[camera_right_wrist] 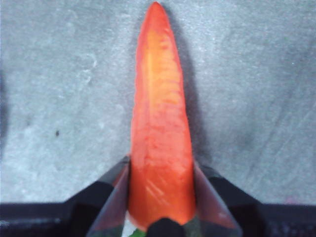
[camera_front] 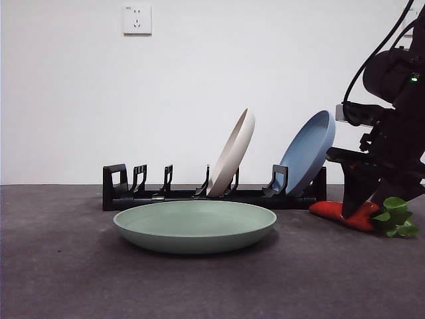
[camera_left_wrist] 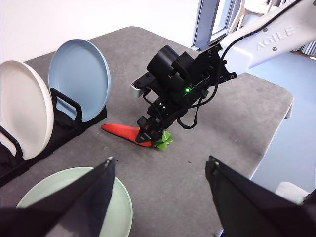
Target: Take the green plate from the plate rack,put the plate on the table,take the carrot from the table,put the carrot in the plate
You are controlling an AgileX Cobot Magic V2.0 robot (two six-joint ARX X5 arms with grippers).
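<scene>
The green plate [camera_front: 194, 226] lies flat on the table [camera_front: 60, 266] in front of the plate rack [camera_front: 199, 195]; part of it shows in the left wrist view [camera_left_wrist: 49, 187]. The carrot [camera_front: 339, 212] lies on the table to the right of the rack, its leafy top pointing right. My right gripper [camera_front: 358, 203] is down at the carrot's thick end, and in the right wrist view [camera_right_wrist: 160, 170] its jaws press both sides of the carrot [camera_right_wrist: 160, 113]. My left gripper [camera_left_wrist: 161, 160] is open and empty, high above the table, looking down at the carrot [camera_left_wrist: 121, 132] and the right gripper [camera_left_wrist: 148, 134].
A cream-white plate [camera_front: 232, 154] and a light blue plate [camera_front: 309, 153] stand tilted in the rack's middle and right slots. The rack's left slots hold nothing. The table's edge [camera_left_wrist: 276, 128] runs a little beyond the carrot.
</scene>
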